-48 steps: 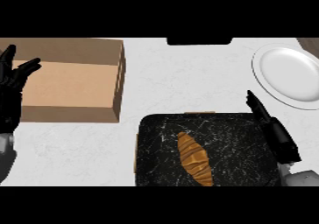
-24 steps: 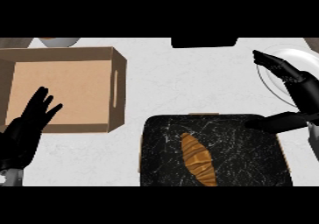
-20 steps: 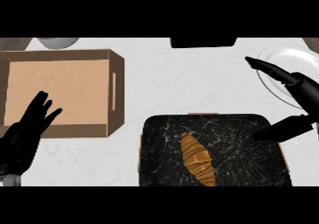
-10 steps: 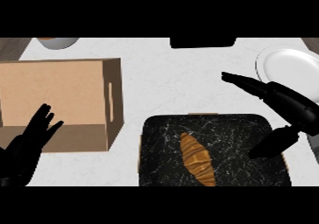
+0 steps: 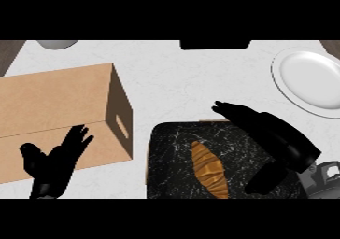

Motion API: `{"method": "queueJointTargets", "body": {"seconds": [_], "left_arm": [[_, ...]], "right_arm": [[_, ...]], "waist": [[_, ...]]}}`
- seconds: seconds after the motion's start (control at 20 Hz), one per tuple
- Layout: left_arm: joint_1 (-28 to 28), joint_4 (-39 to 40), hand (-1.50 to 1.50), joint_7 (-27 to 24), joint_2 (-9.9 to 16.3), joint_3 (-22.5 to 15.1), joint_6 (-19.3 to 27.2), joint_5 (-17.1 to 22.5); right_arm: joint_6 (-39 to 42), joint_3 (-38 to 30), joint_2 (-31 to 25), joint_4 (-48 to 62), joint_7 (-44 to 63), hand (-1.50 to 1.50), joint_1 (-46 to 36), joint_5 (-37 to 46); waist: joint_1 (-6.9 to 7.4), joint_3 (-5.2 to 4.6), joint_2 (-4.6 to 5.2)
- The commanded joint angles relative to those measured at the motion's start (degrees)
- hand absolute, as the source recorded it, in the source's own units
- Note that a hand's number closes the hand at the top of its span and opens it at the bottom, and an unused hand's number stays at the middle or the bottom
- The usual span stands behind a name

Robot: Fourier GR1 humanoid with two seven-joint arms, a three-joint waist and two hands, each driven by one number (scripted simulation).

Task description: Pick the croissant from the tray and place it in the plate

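The right hand is held open above the dark tray, fingers extended and thumb lowered. The croissant lies on the tray just left of that hand — untouched. The plate sits beyond the fingertips. The left hand rests open over the cardboard box.

Open right hand above croissant

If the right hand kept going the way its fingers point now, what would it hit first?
The right hand points up-left, past the tray corner. Beyond that lies bare counter, then perhaps the cardboard box. It misses the croissant. Its height is unclear.
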Motion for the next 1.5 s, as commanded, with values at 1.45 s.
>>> {"method": "queueJointTargets", "body": {"seconds": [1.45], "left_arm": [[-7.1, 15.4, 0.00, -5.5, -6.5, 4.6, -7.4, -4.0]], "right_arm": [[3.3, 6.2, 19.9, 11.9, 3.1, -1.50, 4.7, 26.2]], "waist": [[1.44, -0.42, 0.44]]}}
